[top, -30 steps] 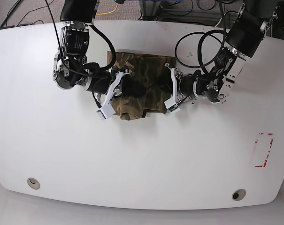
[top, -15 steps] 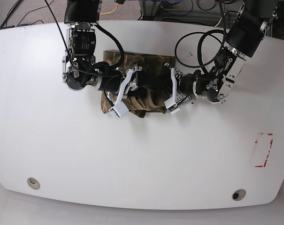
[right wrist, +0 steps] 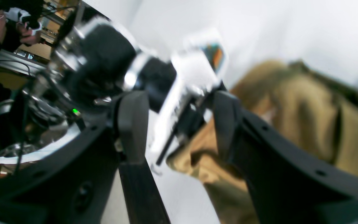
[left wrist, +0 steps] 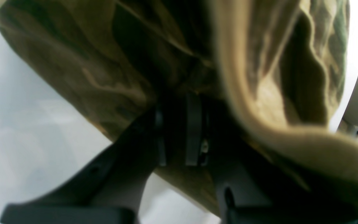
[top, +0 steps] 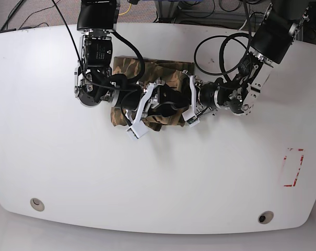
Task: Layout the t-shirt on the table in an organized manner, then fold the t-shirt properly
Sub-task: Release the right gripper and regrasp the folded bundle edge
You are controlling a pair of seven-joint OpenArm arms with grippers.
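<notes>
The camouflage t-shirt [top: 171, 70] lies bunched in a compact bundle at the back middle of the white table [top: 158, 178]. My right gripper [top: 147, 107] sits over the bundle's right half. In the right wrist view that gripper [right wrist: 179, 130] is open with nothing between its fingers, and tan cloth [right wrist: 306, 124] lies just beyond. My left gripper [top: 185, 100] is at the bundle's right edge. Its narrow gap [left wrist: 176, 133] is buried in the folds of the t-shirt [left wrist: 73, 62], with the jaws shut on the fabric.
A red rectangular outline [top: 293, 167] marks the table's right side. Two small round holes [top: 37, 204] [top: 265, 217] sit near the front edge. Black cables [top: 220, 47] loop above the left arm at the back. The other arm's wrist [right wrist: 104, 68] fills the right wrist view's left.
My right gripper has moved right across the bundle, carried a flap of cloth over it and opened. The left gripper has stayed in place, still clamped.
</notes>
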